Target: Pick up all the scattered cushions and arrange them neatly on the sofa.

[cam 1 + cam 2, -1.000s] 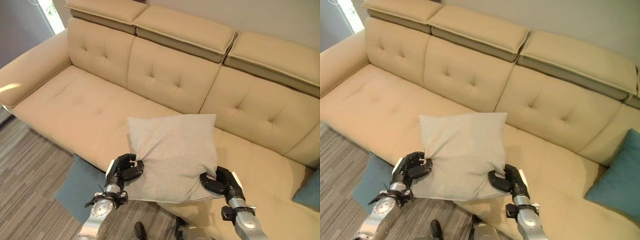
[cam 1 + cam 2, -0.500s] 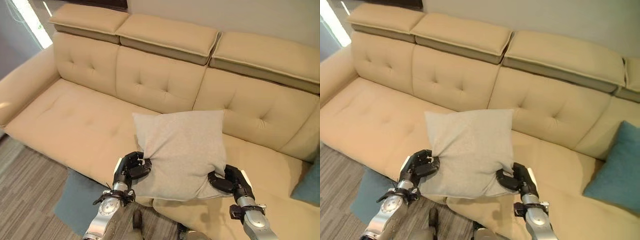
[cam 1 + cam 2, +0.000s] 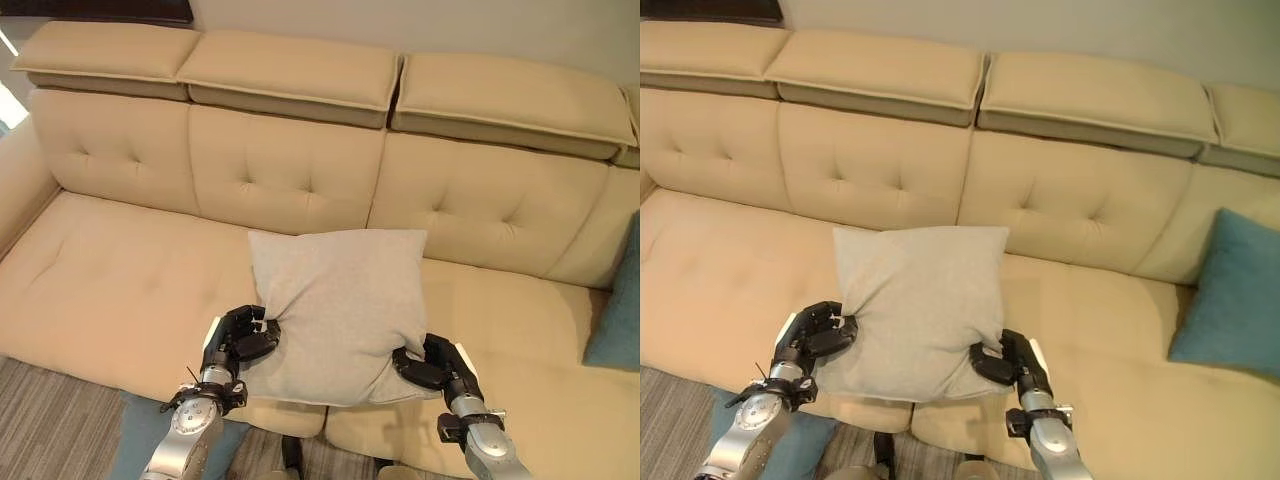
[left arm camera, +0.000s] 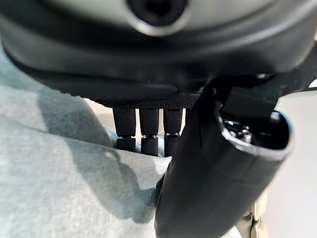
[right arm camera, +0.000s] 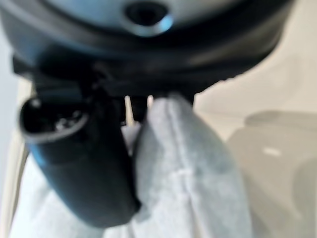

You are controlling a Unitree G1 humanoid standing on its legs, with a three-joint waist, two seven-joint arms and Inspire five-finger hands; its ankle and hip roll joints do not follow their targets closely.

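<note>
We hold square grey cushion (image 3: 338,306), soft woven cloth: left hand (image 3: 238,337), right hand (image 3: 432,364), fingers clenched into lower corners. Tufted beige sofa (image 3: 120,270) behind; teal cushion (image 3: 1228,295) right.

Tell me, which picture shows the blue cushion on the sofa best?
The right eye view: the blue cushion leans, nearly whole, at the sofa's right end. The left eye view catches just its edge. The wrist views show the grey cushion instead.
</note>
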